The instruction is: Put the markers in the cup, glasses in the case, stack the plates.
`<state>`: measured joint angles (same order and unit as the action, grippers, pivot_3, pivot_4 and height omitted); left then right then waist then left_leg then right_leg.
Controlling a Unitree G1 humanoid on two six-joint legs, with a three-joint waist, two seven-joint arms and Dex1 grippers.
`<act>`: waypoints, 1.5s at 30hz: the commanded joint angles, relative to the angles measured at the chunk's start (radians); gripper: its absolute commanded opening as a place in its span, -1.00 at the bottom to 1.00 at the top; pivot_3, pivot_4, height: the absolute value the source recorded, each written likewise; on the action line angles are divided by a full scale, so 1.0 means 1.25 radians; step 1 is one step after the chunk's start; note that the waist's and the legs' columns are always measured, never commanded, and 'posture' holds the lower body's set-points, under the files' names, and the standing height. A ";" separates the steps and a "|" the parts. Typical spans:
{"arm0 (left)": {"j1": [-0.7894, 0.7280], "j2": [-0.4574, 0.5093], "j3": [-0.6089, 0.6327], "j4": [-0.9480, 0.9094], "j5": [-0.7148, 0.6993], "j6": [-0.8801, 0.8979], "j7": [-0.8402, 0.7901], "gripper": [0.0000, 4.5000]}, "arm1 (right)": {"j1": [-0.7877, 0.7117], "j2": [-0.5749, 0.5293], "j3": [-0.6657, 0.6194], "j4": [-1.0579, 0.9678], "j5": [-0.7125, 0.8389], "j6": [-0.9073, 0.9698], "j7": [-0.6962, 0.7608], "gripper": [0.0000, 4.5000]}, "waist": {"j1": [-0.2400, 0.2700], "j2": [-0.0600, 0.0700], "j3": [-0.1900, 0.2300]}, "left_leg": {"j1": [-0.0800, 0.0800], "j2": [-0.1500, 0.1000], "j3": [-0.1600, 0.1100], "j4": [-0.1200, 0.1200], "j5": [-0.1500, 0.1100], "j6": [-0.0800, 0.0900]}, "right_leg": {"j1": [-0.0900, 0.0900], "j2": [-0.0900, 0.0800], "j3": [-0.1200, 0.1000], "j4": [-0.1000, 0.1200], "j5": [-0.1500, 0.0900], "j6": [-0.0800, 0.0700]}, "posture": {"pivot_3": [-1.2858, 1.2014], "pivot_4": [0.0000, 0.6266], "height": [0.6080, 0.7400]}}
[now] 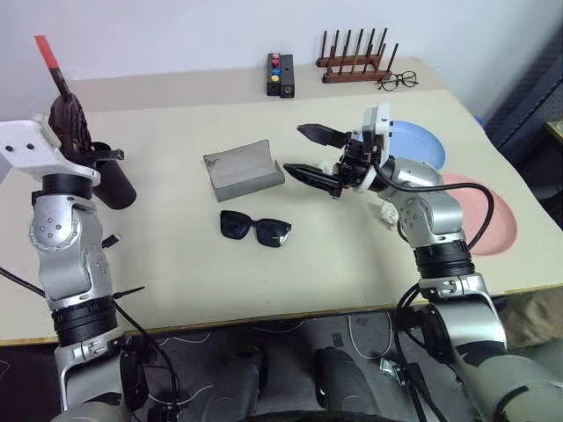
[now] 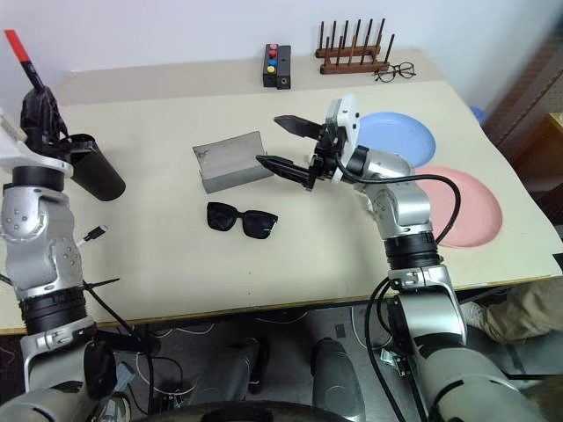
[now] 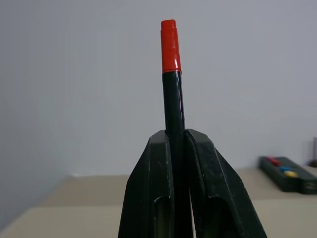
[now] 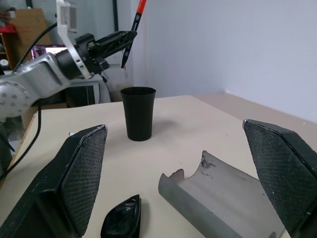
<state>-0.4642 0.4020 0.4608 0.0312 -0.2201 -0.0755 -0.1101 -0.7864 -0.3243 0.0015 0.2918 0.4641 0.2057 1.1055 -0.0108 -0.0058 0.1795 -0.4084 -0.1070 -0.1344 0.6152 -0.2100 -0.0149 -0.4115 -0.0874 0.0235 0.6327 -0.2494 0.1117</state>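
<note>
Left gripper [image 1: 63, 104] clamped on slim black red-capped marker [image 3: 171, 94], raised above tall black tapered plastic cup [image 4: 138, 113] on table; right gripper [image 1: 318, 156] spread empty; risk: tilted pen striking rim, toppling cup.

The glasses [image 1: 255, 229] lie just before the case [image 1: 244, 169], the cup [image 2: 95, 173] well left, plates [image 1: 413, 145] right.
</note>
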 commanded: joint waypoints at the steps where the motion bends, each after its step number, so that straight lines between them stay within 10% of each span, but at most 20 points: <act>1: -0.026 0.010 -0.011 0.062 0.064 -0.095 0.044 -0.98 | -0.008 0.012 0.000 -0.043 0.012 0.003 -0.003 1.00 | 0.000 0.000 0.000 | 0.000 0.000 0.000 0.000 0.000 0.000 | 0.000 0.000 0.000 0.000 0.000 0.000 | 0.03 -0.52 1.00; 17: -0.130 0.084 -0.021 0.383 0.147 -0.337 0.151 -0.98 | 0.016 0.006 0.003 -0.115 0.019 0.057 -0.024 1.00 | -0.001 0.000 0.000 | 0.000 0.000 0.000 0.000 0.000 0.000 | -0.001 0.000 0.000 0.002 0.000 0.000 | 0.03 -0.52 1.00; 45: -0.225 0.109 -0.102 0.638 0.238 -0.369 0.332 -0.98 | 0.049 -0.009 0.002 -0.137 0.020 0.059 -0.030 1.00 | -0.003 0.000 0.000 | -0.001 -0.001 0.002 0.001 0.001 -0.001 | -0.006 -0.001 0.000 0.011 0.000 0.000 | 0.03 -0.52 1.00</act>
<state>-0.7219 0.5270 0.3354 0.8245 0.0779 -0.5194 0.2945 -0.7206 -0.3281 0.0152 0.1690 0.4756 0.2800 1.0698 -0.0143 -0.0059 0.1792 -0.4094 -0.1078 -0.1322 0.6166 -0.2092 -0.0158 -0.4198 -0.0885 0.0238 0.6465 -0.2491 0.1122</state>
